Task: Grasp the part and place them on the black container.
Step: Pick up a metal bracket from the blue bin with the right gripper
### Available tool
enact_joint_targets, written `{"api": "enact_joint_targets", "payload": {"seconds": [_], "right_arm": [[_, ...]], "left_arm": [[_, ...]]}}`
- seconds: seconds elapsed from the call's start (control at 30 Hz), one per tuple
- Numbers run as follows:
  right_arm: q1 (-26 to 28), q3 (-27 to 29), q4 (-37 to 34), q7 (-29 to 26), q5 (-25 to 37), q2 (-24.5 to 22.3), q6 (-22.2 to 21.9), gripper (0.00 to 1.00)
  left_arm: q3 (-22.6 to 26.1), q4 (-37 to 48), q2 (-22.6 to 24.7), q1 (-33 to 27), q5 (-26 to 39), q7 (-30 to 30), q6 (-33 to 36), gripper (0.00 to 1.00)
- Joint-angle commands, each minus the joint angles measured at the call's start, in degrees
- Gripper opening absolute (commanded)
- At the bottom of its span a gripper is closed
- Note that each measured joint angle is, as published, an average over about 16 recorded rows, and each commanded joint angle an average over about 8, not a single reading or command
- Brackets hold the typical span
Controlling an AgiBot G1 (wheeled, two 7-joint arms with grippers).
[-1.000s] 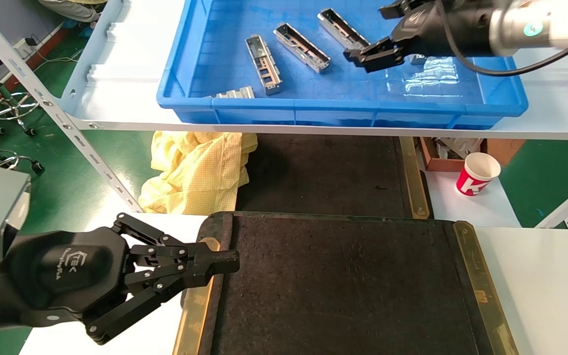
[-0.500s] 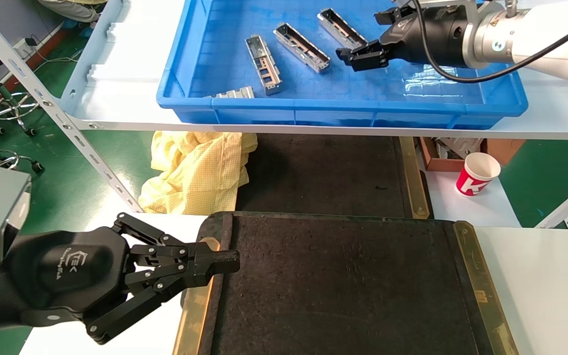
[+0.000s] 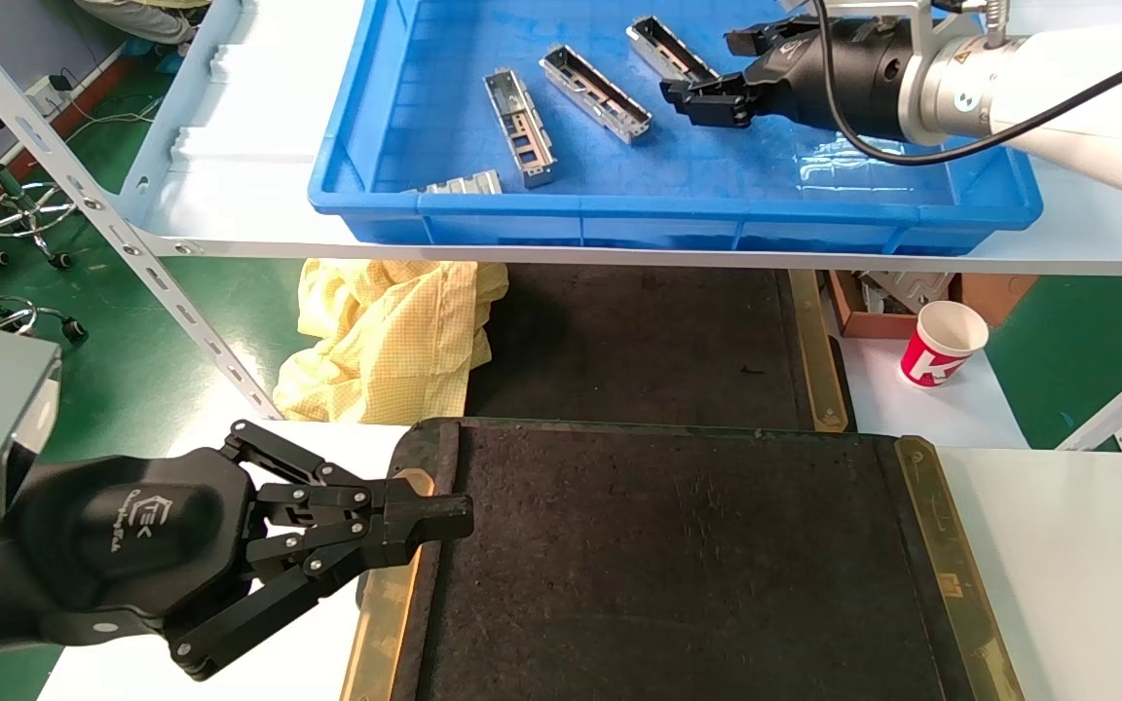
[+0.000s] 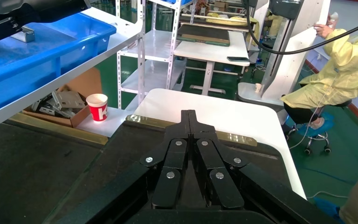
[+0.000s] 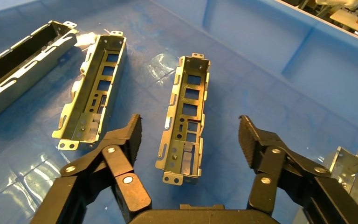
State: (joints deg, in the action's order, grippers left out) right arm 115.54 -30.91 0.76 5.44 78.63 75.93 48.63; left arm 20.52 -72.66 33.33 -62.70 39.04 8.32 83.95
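Note:
Several silver-grey parts lie in the blue bin [image 3: 405, 146] on the shelf: one part [image 3: 520, 127], a second [image 3: 595, 92], a third [image 3: 670, 51] and a short one [image 3: 464, 183] by the front wall. My right gripper [image 3: 717, 73] is open and empty above the bin, pointing left. In the right wrist view its open fingers [image 5: 189, 123] frame a part with cut-outs [image 5: 186, 102] lying below them; two more parts [image 5: 95, 93] lie beside it. The black container [image 3: 678, 565] lies in front of me. My left gripper [image 3: 459, 511] is shut and empty at its left edge [image 4: 189, 114].
A yellow cloth [image 3: 386, 336], a red paper cup [image 3: 944, 343] and a cardboard box [image 3: 873, 292] sit under the shelf beside a second dark tray [image 3: 639, 341]. A slanted shelf post [image 3: 132, 253] stands at the left. A person in yellow [image 4: 340, 79] sits beyond the white table.
My right gripper has moved left and farther across the blue bin, staying open. The left arm and the parts have not moved.

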Motion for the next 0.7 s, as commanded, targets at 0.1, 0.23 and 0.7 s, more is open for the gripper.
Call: {"api": "enact_joint_targets", "payload": {"seconds": [0.1,0.23,0.7], "right_arm": [[-0.2,0.2,-0.1,-0.2,-0.3,0.1,-0.3,0.00],[-0.4,0.1,-0.1,-0.3,-0.2,0.4,-0.3,0.00],[-0.5,-0.2,0.6,-1.1,0.1,0.5,0.1,0.00]], "left_arm": [[0.0,0.0,0.0,0.0,0.0,0.0,0.0,0.00],[0.0,0.0,0.0,0.0,0.0,0.0,0.0,0.00],[0.0,0.0,0.0,0.0,0.0,0.0,0.0,1.00]]}}
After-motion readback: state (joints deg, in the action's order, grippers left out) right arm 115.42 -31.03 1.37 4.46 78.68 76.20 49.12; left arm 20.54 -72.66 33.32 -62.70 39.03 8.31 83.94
